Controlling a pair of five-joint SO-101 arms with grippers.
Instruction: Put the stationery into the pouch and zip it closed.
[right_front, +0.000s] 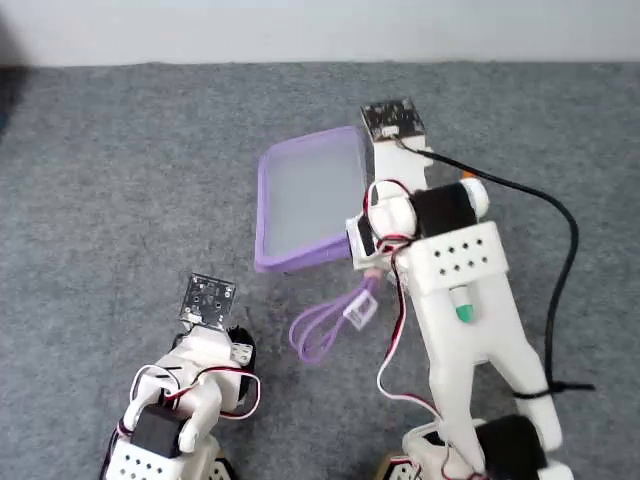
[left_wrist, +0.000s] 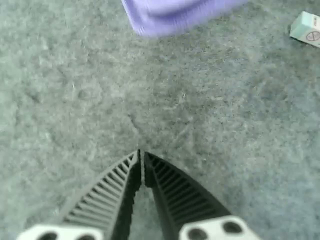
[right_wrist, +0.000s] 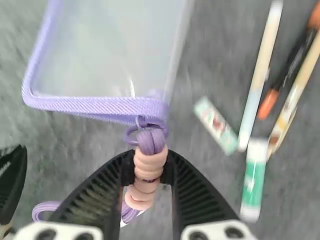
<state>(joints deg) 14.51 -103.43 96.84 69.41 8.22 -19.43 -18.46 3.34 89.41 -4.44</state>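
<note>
The purple-edged clear pouch (right_front: 305, 195) is lifted off the grey carpet; the right wrist view also catches this pouch (right_wrist: 110, 55). My right gripper (right_wrist: 147, 156) is shut on the zipper pull (right_wrist: 146, 167), a pink beaded piece on a purple cord at the pouch's corner. Beside the pouch lie pens (right_wrist: 260, 75), a small eraser (right_wrist: 216, 125) and a green-and-white stick (right_wrist: 252, 180). My left gripper (left_wrist: 141, 155) is shut on nothing, low over bare carpet, a short way from the pouch (left_wrist: 175, 12).
A purple wrist strap (right_front: 325, 325) loops on the carpet between the two arms. The right arm (right_front: 465, 300) covers the stationery from above. The eraser (left_wrist: 306, 28) sits off to the side. A pale wall edges the far side.
</note>
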